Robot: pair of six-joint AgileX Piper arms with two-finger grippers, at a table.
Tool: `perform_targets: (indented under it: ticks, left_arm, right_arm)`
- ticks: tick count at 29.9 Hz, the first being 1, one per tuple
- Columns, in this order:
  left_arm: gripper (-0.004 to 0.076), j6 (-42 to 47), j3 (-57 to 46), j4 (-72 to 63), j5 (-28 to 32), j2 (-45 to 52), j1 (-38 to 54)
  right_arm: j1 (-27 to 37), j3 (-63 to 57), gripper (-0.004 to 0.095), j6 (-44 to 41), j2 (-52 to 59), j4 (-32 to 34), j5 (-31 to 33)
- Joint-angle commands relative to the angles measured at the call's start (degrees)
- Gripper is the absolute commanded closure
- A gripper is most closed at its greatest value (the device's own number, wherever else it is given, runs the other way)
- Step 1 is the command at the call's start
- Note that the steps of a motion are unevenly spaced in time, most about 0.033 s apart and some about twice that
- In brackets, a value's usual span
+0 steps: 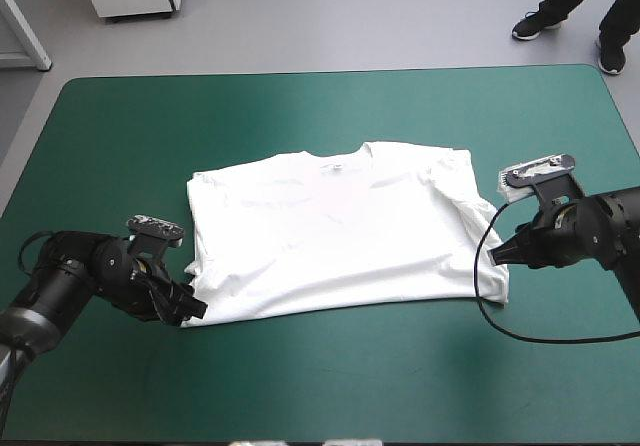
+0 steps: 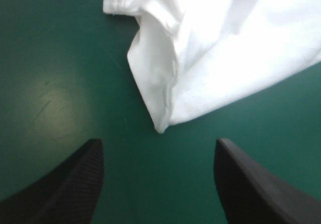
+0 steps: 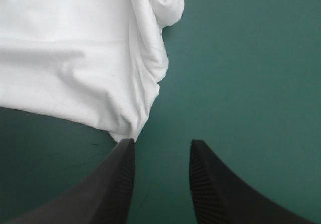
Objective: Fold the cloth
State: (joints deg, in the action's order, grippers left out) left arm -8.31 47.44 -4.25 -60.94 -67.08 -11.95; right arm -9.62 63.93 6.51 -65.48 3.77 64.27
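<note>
Plainly, the T-shirt (image 1: 330, 236) lay flat on the worktop (image 1: 300, 106), soft, light, likely to sag. The left hand (image 2: 158, 143) gaped wide, the right hand (image 3: 162, 142) narrower, both empty at its near corners, sensible pinch points.

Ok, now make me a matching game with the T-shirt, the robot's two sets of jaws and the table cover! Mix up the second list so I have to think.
Things:
1. T-shirt
2. left jaws
3. right jaws
4. table cover

Place, colour or state:
A. teal-green, under everything
B. open, at the T-shirt's near left corner
C. white, spread flat in the middle
D. open, by the T-shirt's near right corner

Right pairs: 1-C, 2-B, 3-D, 4-A.
</note>
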Motion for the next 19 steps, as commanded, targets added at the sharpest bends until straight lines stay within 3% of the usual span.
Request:
perform_targets:
  ticks: [1, 14, 19]
  left_arm:
    - [0.0248, 0.24, 0.73, -0.95, 3.76, -3.13, -0.27]
    - [0.0253, -1.89, -0.23, -5.39, 8.17, -12.15, -0.27]
    - [0.0355, -1.89, -0.32, -4.01, 8.69, -12.78, -0.27]
  right_arm:
    - [0.21, 1.37, 0.0553, -0.59, 1.14, 1.45, -2.04]
    - [0.21, -3.12, 0.0553, -4.74, 1.25, 6.93, -1.38]
    - [0.21, -7.94, 0.0551, -4.82, 1.25, 4.9, -2.66]
